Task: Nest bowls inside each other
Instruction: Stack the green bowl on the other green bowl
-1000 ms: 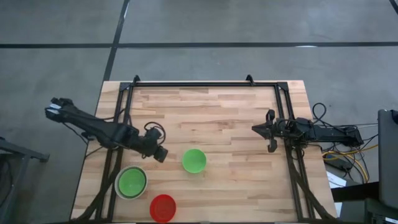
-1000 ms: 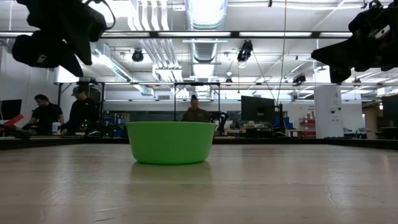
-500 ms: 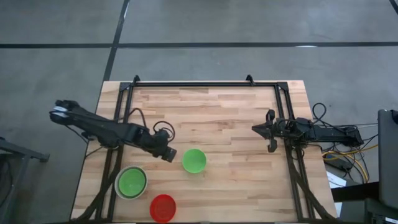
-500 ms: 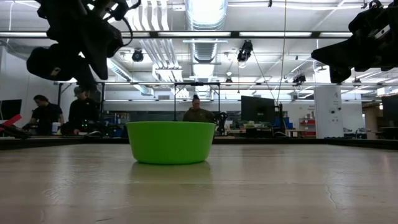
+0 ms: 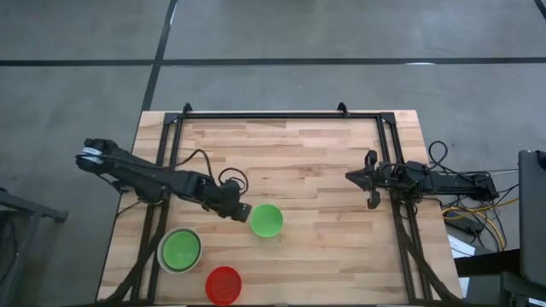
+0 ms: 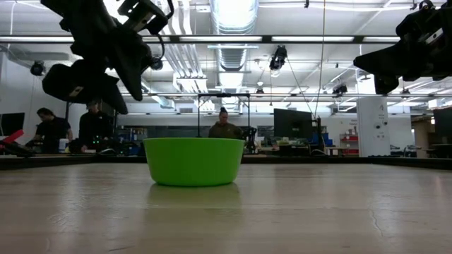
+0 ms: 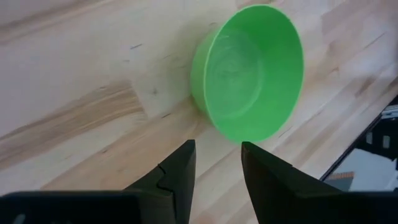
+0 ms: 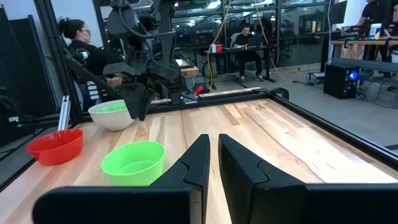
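The left gripper has moved up beside the lone green bowl, fingers spread, empty

A lone green bowl sits upright mid-surface; a white bowl holds green ones, a red bowl beside it.

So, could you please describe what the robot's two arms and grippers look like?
Both arms are dark, slim and jointed. The left arm has a pale grey end and a looping black cable beside its left gripper. The right gripper has two wedge-shaped black fingers; tangled cables trail behind.
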